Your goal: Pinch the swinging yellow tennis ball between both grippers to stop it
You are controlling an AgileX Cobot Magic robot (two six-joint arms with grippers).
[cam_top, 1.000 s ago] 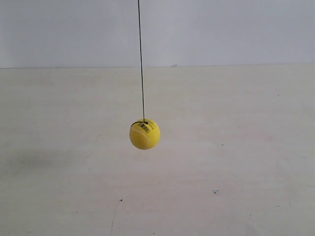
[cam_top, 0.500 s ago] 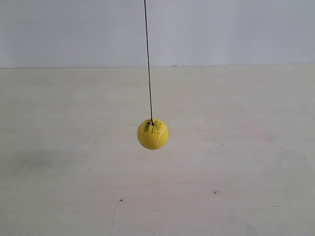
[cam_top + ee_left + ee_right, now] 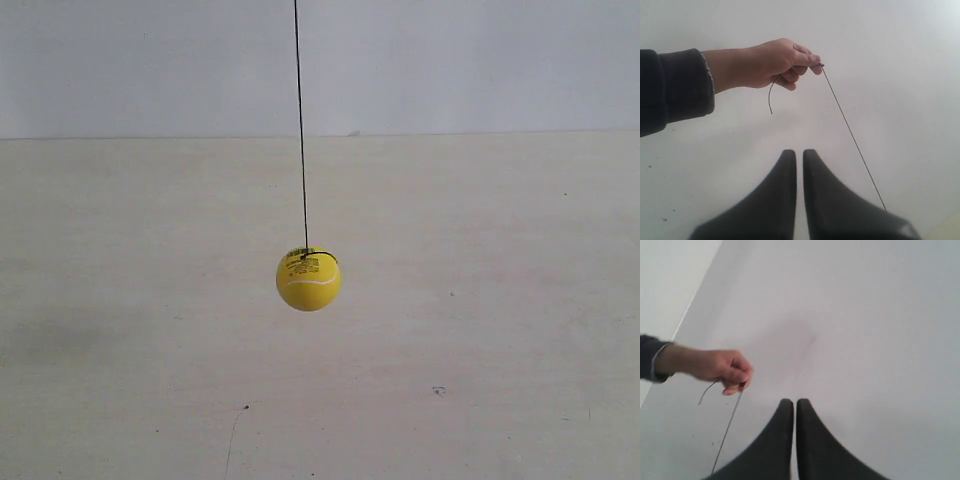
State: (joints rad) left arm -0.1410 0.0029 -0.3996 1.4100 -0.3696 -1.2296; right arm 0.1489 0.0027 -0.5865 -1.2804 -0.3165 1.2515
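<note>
The ball (image 3: 308, 279) has eased slightly rightward in the exterior view and turned, showing its seam. The left tool (image 3: 799, 152) and right tool (image 3: 790, 401) are both pressed together, pinching nothing. A hand (image 3: 775, 62) holds the string (image 3: 301, 120), and the ball hangs above the worktop (image 3: 500, 330).

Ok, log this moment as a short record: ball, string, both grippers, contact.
ball: yellow tennis ball, hanging from string over pale table
string top: pinched by a person's hand
left gripper: jaws shut, empty
right gripper: jaws shut, empty
contact: none; neither gripper appears beside the ball in the exterior view
</note>
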